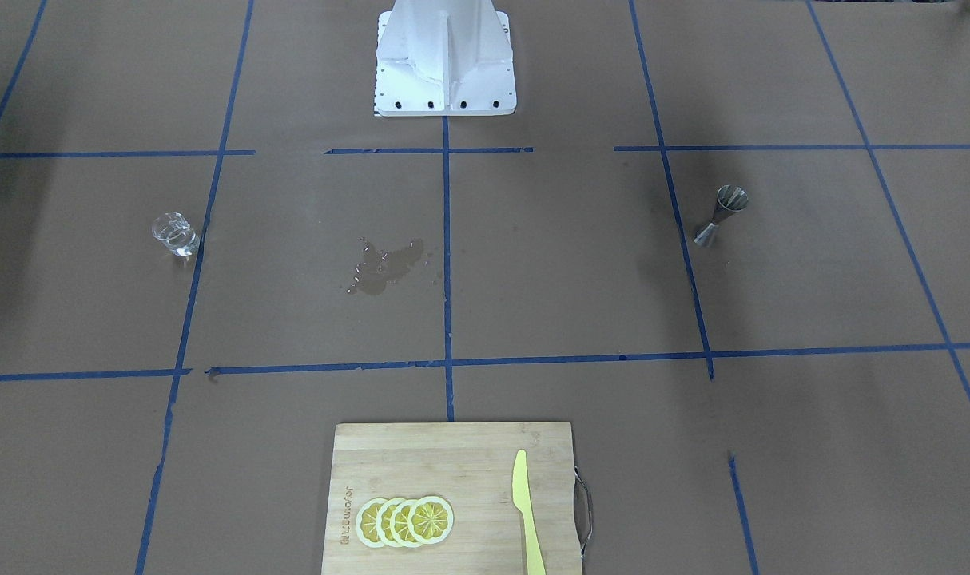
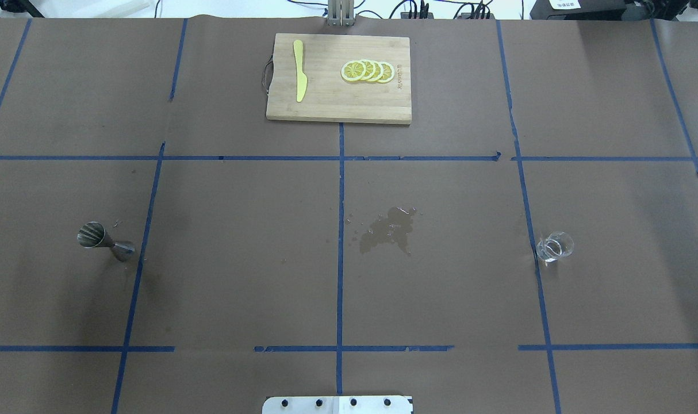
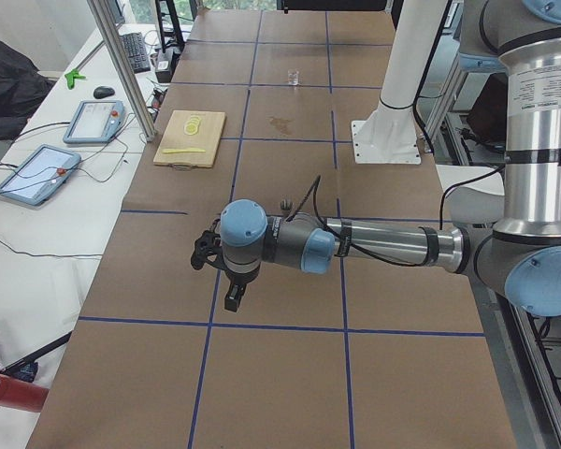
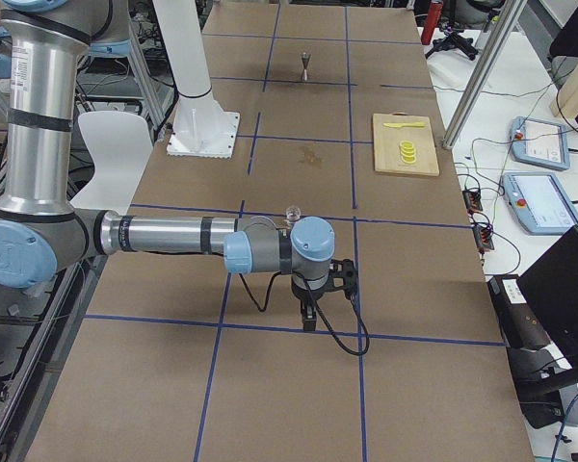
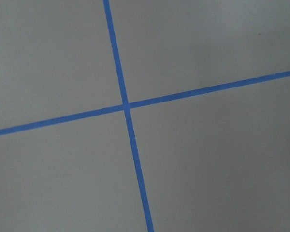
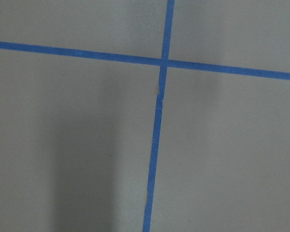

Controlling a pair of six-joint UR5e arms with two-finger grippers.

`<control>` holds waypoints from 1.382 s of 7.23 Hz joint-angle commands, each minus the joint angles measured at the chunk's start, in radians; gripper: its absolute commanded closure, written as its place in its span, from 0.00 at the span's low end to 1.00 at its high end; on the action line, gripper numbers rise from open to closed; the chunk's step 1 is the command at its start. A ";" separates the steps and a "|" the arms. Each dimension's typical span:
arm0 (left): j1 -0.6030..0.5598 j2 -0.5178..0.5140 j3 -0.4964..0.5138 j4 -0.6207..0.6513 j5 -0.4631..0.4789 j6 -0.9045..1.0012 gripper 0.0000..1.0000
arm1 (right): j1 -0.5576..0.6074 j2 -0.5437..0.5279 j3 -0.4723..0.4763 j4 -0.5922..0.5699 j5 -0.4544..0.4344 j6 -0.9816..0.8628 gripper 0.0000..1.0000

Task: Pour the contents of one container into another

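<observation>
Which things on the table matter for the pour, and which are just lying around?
For the pour: glass cup; steel jigger.
Lying about: cutting board; yellow knife; lemon slices; wet patch.

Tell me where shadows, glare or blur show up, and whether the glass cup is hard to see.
Overhead exterior: even light, sharp; the glass cup is faint against the paper, the wet patch glints. Exterior front-facing: a soft dark shadow at the left edge. Right wrist view: a broad soft shadow left of the tape line. Left wrist view: evenly lit.
</observation>
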 commanded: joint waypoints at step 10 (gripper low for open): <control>0.210 -0.034 -0.287 -0.593 0.232 -0.647 0.00 | 0.001 0.027 -0.093 0.265 0.001 0.007 0.00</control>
